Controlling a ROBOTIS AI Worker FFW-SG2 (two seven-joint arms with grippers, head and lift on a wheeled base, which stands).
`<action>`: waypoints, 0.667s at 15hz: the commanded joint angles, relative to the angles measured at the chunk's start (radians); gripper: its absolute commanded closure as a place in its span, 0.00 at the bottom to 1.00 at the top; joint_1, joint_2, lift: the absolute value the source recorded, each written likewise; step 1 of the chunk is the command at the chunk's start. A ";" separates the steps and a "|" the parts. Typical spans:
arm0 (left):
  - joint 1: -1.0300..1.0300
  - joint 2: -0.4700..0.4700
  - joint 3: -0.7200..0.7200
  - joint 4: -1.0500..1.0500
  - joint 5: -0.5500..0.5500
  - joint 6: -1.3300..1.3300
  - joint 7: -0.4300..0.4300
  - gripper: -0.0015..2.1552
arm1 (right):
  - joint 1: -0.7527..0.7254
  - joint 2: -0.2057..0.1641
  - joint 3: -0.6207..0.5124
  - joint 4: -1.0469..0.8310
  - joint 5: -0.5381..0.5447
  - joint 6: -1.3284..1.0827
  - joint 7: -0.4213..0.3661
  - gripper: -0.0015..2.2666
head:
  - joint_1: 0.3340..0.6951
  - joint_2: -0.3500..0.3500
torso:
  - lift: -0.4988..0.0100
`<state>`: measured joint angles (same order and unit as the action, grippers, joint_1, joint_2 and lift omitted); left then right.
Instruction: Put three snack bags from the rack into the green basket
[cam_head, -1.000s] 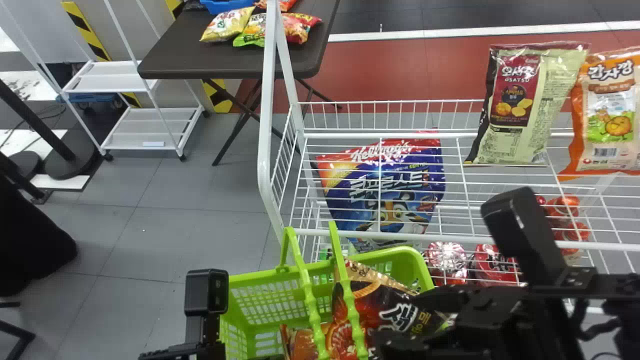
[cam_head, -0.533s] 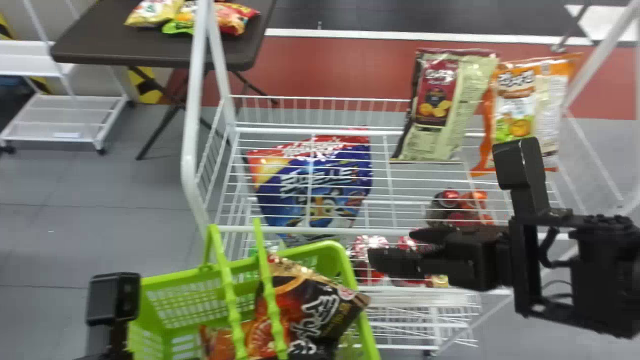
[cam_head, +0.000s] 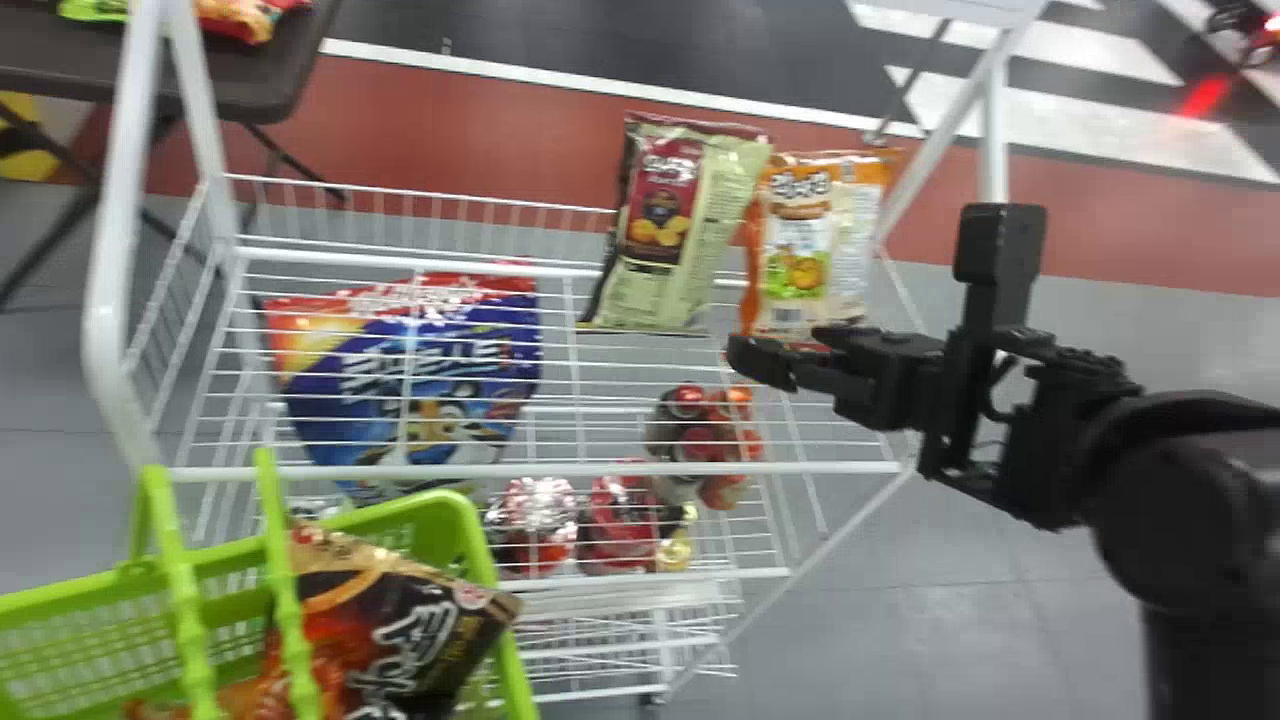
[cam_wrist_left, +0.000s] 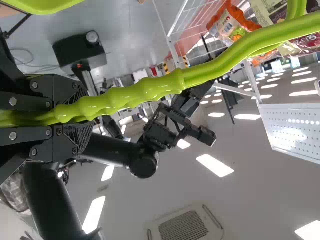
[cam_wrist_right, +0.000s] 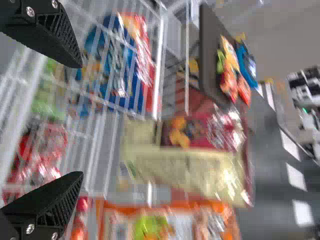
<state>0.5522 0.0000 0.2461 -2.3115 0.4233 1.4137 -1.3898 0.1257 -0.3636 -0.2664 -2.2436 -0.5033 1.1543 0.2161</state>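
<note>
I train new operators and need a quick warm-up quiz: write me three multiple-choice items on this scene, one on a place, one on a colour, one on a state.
1. Where is the black bag?
A) on the folding table
B) in the green basket
C) on the floor

2. What colour edges the bag just right of the cream-and-maroon bag in the head view?
A) orange
B) blue
C) black

3. How is the right gripper?
A) shut on a bag
B) shut on nothing
C) open

Key:
1 B: it leans inside the basket's walls.
2 A: its side strips are orange.
3 C: its fingers stand well apart in the right wrist view.
</note>
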 joint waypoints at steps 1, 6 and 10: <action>0.000 -0.003 0.002 0.000 0.000 0.000 0.000 1.00 | -0.032 -0.015 0.004 0.137 0.051 -0.213 0.002 0.01 | 1.00 0.00 | 0.98; 0.011 -0.003 0.021 -0.003 0.009 0.000 -0.008 1.00 | -0.167 -0.012 0.081 0.398 0.161 -0.363 -0.007 0.01 | 1.00 0.00 | 0.98; 0.020 -0.003 0.058 -0.002 0.029 -0.003 -0.020 1.00 | -0.297 -0.015 0.141 0.644 0.203 -0.468 -0.006 0.02 | 1.00 0.00 | 0.98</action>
<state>0.5708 0.0000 0.2961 -2.3146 0.4488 1.4118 -1.4095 -0.1211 -0.3774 -0.1630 -1.7034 -0.3201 0.7503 0.2081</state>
